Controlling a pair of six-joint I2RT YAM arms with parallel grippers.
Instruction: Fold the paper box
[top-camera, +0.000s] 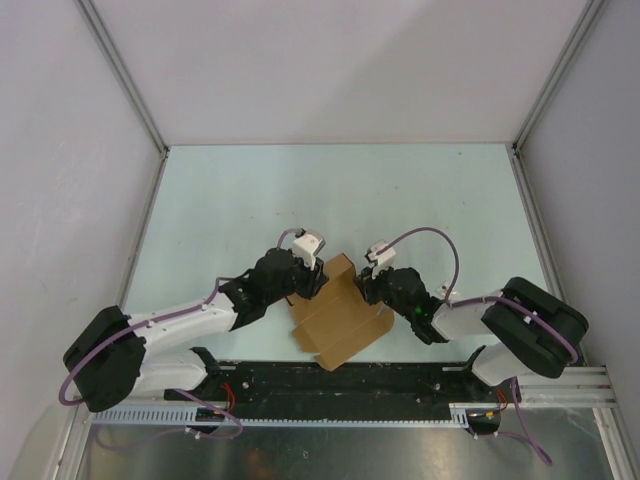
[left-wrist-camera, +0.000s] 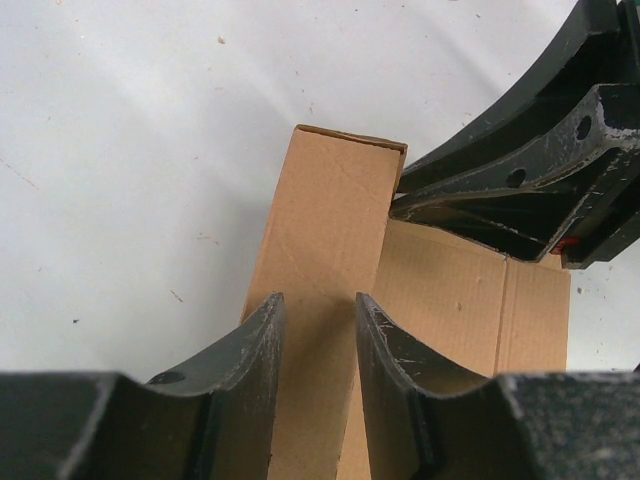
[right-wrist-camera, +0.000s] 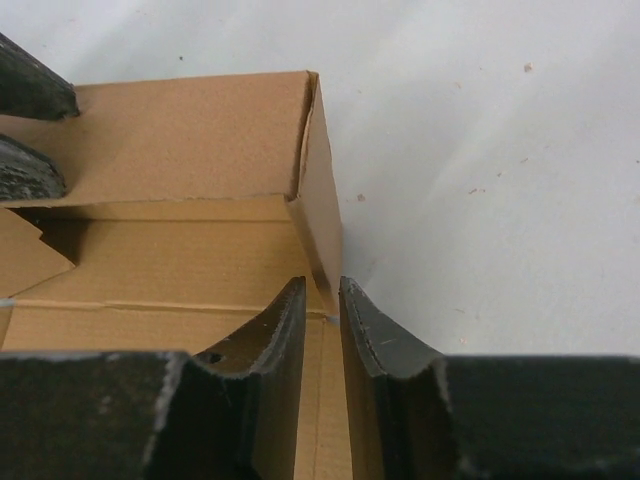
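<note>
The left gripper (left-wrist-camera: 318, 300) has its fingers drawn to a narrow gap around a folded-over wall at the left far corner of the paper box (top-camera: 340, 320), apparently clamping it. The right gripper (right-wrist-camera: 321, 285) has its fingers almost together, with the thin raised wall on the box's right side pinched between them. The box lies on the table (top-camera: 250, 190), directly between the two grippers.

I judge the folding partway done: walls stand at the far end, while the near panels lie flat and nothing is closed over. One box, two grippers.
</note>
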